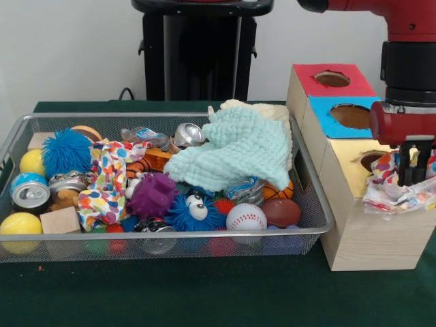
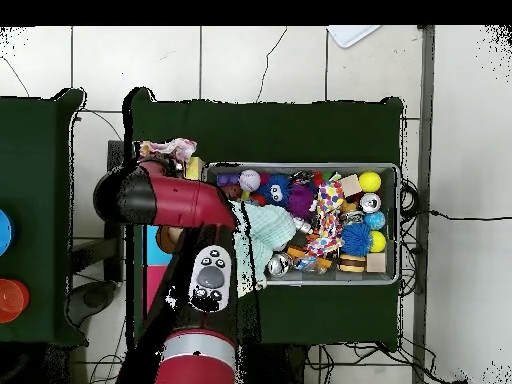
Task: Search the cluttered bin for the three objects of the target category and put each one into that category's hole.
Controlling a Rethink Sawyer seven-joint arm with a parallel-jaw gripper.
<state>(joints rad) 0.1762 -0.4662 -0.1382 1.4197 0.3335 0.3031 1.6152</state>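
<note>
Here my tool [image 1: 411, 178] pinches a limp, light, patterned fabric scrap [image 1: 398, 191] beside the yellow-topped wooden box's hole [image 1: 370, 159]; bunched folds grip best.

Your front view is evenly and softly lit, with faint shadows under the wire bin [image 1: 310, 225] and glints on the cans [image 1: 30, 195]; everything looks slightly soft.

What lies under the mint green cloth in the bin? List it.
The mint green cloth drapes over the wire bin's back right corner. A cream cloth, a crushed can and a small basketball poke out at its edges. Anything deeper under it is covered.
</note>
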